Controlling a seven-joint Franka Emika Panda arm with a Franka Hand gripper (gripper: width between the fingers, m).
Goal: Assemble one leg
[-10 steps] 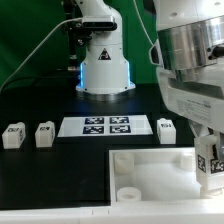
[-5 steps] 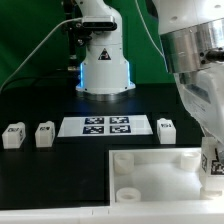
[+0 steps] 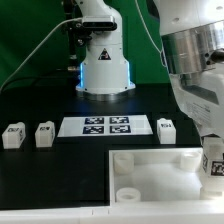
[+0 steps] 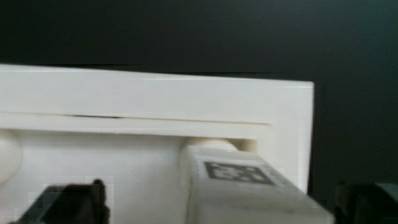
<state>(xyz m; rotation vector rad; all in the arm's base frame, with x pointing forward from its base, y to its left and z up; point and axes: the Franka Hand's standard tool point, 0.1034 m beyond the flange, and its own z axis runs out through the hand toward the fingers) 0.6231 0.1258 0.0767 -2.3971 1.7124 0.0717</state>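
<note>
My gripper [image 3: 213,150] is at the exterior view's right and is open around a leg [image 3: 213,166], a small white block with a square tag. The leg stands upright at the right end of the large white panel [image 3: 150,172]. In the wrist view the leg [image 4: 240,178] reaches out from between the dark fingers [image 4: 71,203] toward the panel's corner [image 4: 160,105]. Whether the leg touches the panel cannot be told. Three more legs stand on the table: two at the left [image 3: 12,135] [image 3: 45,133] and one right of the middle [image 3: 166,129].
The marker board [image 3: 107,126] lies flat behind the panel, between the loose legs. The arm's white base [image 3: 103,62] stands behind it at the back. The panel has round sockets near its corners [image 3: 127,192].
The gripper and the leg in it have shifted slightly toward the exterior view's right, along the panel's right end. The other legs and the panel have not moved.
</note>
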